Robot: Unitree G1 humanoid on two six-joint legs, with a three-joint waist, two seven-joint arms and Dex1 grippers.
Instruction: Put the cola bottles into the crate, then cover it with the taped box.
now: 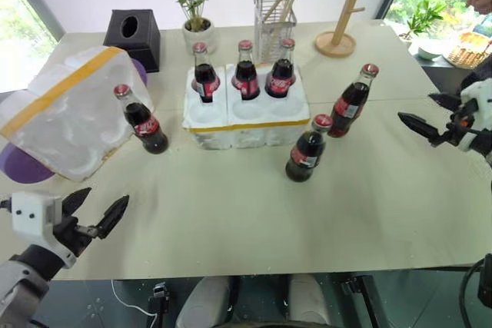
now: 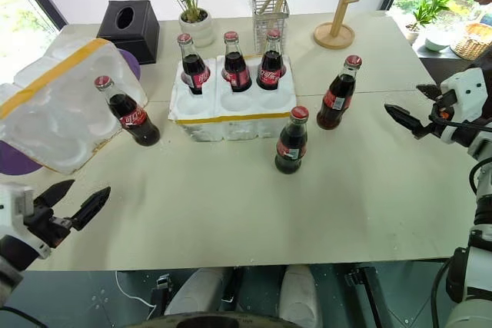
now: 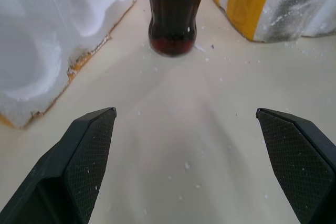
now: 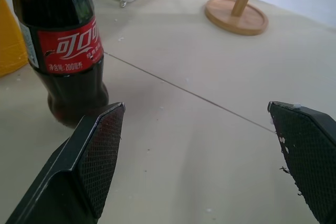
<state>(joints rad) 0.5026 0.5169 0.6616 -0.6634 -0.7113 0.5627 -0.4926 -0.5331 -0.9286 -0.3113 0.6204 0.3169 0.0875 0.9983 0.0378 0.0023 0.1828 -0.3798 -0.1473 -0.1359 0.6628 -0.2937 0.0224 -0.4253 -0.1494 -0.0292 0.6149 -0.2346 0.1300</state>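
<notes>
Item 1, crate (image 1: 246, 122): I see it standing mid-table toward the far edge, a thin yellow band round its side. The far row of wells holds three cola bottles (image 1: 245, 71), upright; the three near wells are unfilled.

Item 2, loose bottles: one (image 1: 141, 120) stands upright just beside the taped box, toward the table's left edge. Two stand on the crate's right: one (image 1: 307, 148) near the crate's near right corner, the other (image 1: 352, 101) a little farther right and back.

Item 3, taped box (image 1: 65, 110): I find it tipped on its side at the left edge, open face toward the near edge, moulded hollows showing inside, a wide yellow band across it.

Item 4, left gripper (image 1: 96, 210): it hangs over the near left corner, fingers spread wide, nothing between them. Its wrist view looks at the left loose bottle.

Item 5, right gripper (image 1: 431, 117): at the right edge, fingers apart, holding nothing, the nearest bottle close to its left finger (image 4: 86, 166).
</notes>
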